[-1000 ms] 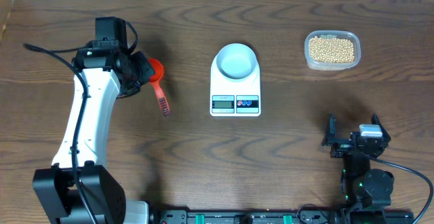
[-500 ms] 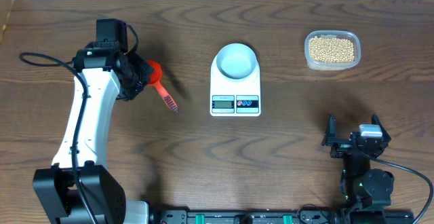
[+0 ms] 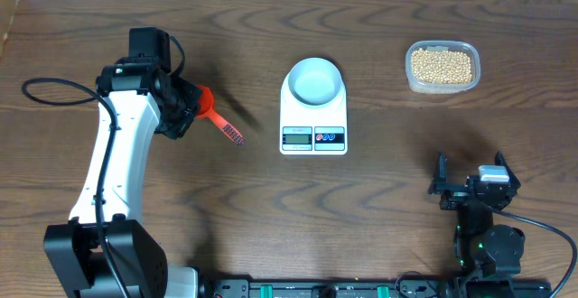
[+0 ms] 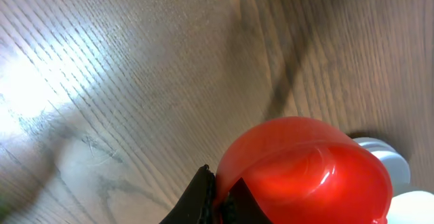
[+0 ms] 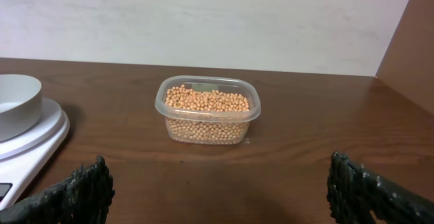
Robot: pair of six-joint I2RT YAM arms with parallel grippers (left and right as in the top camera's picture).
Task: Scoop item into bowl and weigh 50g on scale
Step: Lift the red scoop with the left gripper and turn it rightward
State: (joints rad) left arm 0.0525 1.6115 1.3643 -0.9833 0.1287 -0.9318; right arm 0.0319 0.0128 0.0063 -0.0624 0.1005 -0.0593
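A red scoop (image 3: 209,105) is pinched at its cup by my shut left gripper (image 3: 191,104), left of the scale; its handle (image 3: 232,134) points down and right. In the left wrist view the red scoop (image 4: 305,176) fills the lower right, with my left gripper (image 4: 218,200) shut on its rim. The white bowl (image 3: 314,80) sits on the white scale (image 3: 313,126). The beans (image 3: 442,65) lie in a clear tub at the back right. My right gripper (image 3: 474,188) rests open near the front right edge, facing the beans (image 5: 207,102), with the bowl (image 5: 17,102) and scale (image 5: 34,146) at left.
The clear plastic tub (image 5: 207,132) stands about a hand's width right of the scale. A wall runs along the table's far edge, and a brown side panel (image 5: 407,47) rises on the right.
The scoop in my left gripper has swung: its handle pointed down toward the front before and now angles toward the scale. The right arm has not moved.
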